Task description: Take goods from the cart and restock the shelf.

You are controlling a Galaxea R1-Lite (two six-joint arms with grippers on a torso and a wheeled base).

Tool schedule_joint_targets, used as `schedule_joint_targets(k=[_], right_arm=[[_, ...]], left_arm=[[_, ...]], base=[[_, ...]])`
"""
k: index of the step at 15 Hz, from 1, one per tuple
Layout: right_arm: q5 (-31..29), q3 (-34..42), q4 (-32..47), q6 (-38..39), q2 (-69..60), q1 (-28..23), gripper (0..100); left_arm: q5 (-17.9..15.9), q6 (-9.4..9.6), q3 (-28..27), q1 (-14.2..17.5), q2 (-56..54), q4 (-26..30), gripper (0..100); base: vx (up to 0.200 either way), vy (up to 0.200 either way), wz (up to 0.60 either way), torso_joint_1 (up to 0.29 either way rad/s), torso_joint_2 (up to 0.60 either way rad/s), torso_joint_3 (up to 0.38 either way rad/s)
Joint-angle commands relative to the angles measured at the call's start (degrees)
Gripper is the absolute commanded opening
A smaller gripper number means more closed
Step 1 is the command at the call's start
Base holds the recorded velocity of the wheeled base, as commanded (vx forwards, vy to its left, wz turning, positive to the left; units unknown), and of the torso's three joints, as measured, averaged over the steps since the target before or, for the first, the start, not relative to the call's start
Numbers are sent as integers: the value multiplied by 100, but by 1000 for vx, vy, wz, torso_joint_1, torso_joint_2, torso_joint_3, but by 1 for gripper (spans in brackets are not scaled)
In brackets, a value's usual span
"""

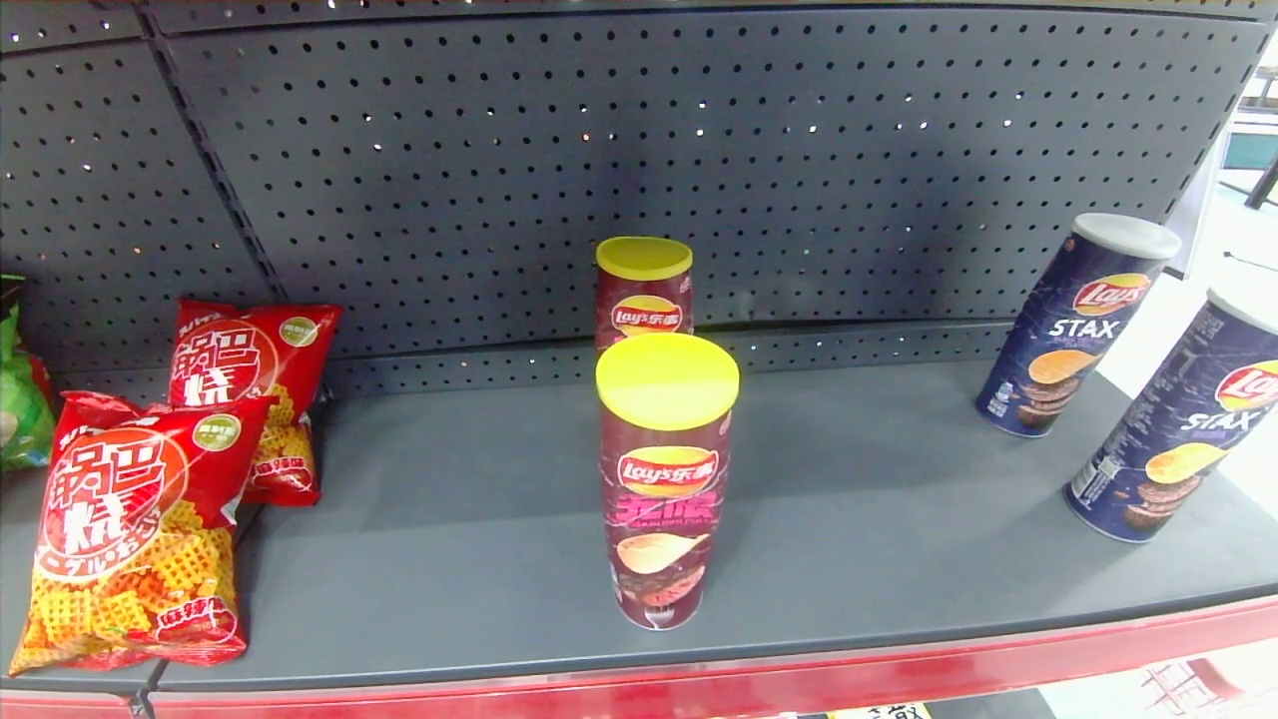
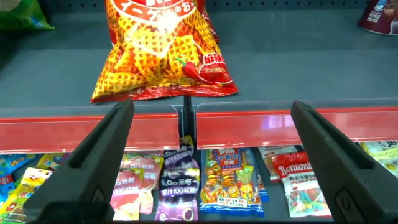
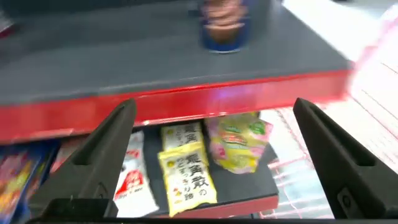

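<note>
The grey shelf point(image 1: 859, 519) with a red front lip holds two maroon chip cans with yellow lids, one in front point(image 1: 665, 479) and one behind point(image 1: 644, 290). Two dark blue cans point(image 1: 1083, 325) point(image 1: 1178, 419) lean at the right. Red snack bags point(image 1: 135, 529) point(image 1: 255, 394) lie at the left. My left gripper point(image 2: 211, 109) is open and empty just in front of the red lip point(image 2: 249, 127), below a red snack bag point(image 2: 161, 53). My right gripper point(image 3: 214, 106) is open and empty, facing the lip point(image 3: 186, 106) beneath a blue can point(image 3: 227, 25).
A green bag point(image 1: 15, 399) lies at the shelf's far left. A perforated back panel point(image 1: 699, 150) closes the rear. The lower shelf carries hanging candy packs point(image 2: 227, 180) and yellow and green packets point(image 3: 186, 171). Open shelf floor lies between the cans and the bags.
</note>
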Motion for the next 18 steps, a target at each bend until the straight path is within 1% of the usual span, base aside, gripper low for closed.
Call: schedule_joint_targets(k=[1, 2, 3, 4, 5, 7, 10, 18], right_arm=[[630, 0, 80, -367, 109, -49, 100], [630, 0, 80, -367, 109, -49, 100], [472, 0, 308, -411, -5, 56, 100], [138, 0, 387, 81, -67, 91, 100], [103, 0, 387, 37, -146, 135, 100], [103, 0, 387, 37, -366, 241, 100], [6, 0, 387, 116, -366, 241, 100], [41, 0, 387, 55, -366, 241, 100]], left_arm=[[4, -2, 1, -2, 4, 0, 100], [4, -2, 1, -2, 4, 0, 100], [4, -2, -8, -2, 4, 0, 100], [4, -2, -8, -2, 4, 9, 100], [4, -2, 1, -2, 4, 9, 100], [4, -2, 1, -2, 4, 9, 100], [4, -2, -8, -2, 4, 9, 100], [4, -2, -8, -2, 4, 9, 100]], base=[[0, 0, 0, 0, 0, 0], [0, 0, 0, 0, 0, 0], [0, 0, 0, 0, 0, 0], [0, 0, 0, 0, 0, 0], [0, 0, 0, 0, 0, 0], [0, 0, 0, 0, 0, 0], [0, 0, 0, 0, 0, 0], [0, 0, 0, 0, 0, 0]])
